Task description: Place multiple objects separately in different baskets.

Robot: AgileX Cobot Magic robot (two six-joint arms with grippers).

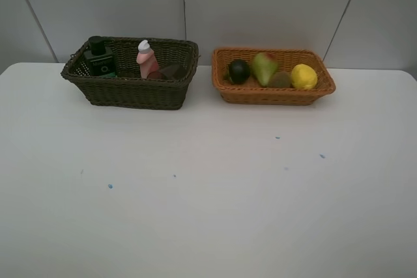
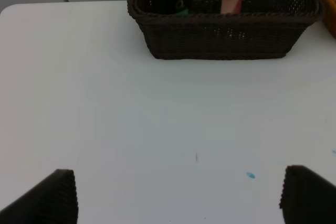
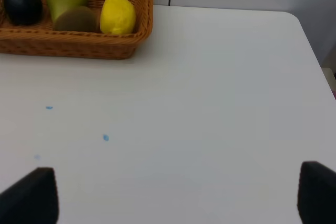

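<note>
White tabletop (image 1: 208,213) is sitting bare of loose items. Sorting is looking done: dark green bottle (image 1: 99,56), pink white-capped bottle (image 1: 146,60) and a reddish cup (image 1: 168,71) are standing in the dark brown basket (image 1: 130,90); dark green round fruit (image 1: 238,71), pear (image 1: 263,68), kiwi (image 1: 281,80) and lemon (image 1: 303,77) are lying in the orange-tan basket (image 1: 273,94). Non-food left, fruit right, I'd guess. Left gripper (image 2: 178,195) and right gripper (image 3: 178,198) are hanging fully spread over bare table, gripping nothing.

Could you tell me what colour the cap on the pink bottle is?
White, on the pink bottle in the dark basket; the exterior high view shows it best.
</note>
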